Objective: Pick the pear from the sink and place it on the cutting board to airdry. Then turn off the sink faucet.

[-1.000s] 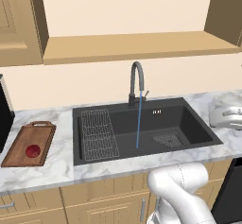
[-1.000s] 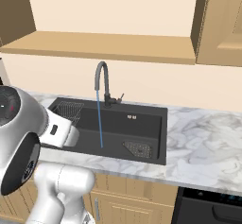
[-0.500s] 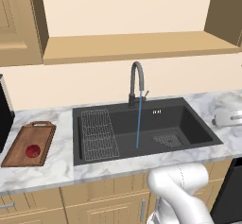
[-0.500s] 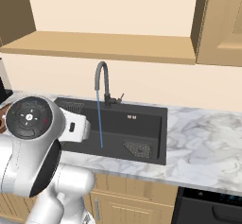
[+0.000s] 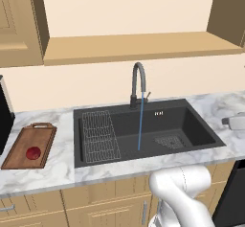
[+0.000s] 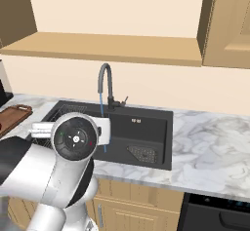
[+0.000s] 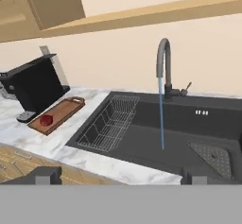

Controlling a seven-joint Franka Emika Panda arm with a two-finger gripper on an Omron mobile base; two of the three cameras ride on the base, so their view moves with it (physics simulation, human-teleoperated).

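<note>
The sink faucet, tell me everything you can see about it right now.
The sink faucet is a tall, slim gooseneck tap, dark grey and metallic-looking. It stands upright on the back edge of the sink, near the middle. Its spout arches forward over the basin. A small lever sticks out at an angle from its base. It is on: a thin blue stream of water falls straight down to the basin floor. Nothing else touches it.

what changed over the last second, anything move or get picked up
Only the arm moved: in the right base view its big white joint swung from the left edge toward the middle, now in front of the sink. Nothing was taken hold of or let go. The pear stayed on the cutting board, and water kept running from the sink faucet.
</note>
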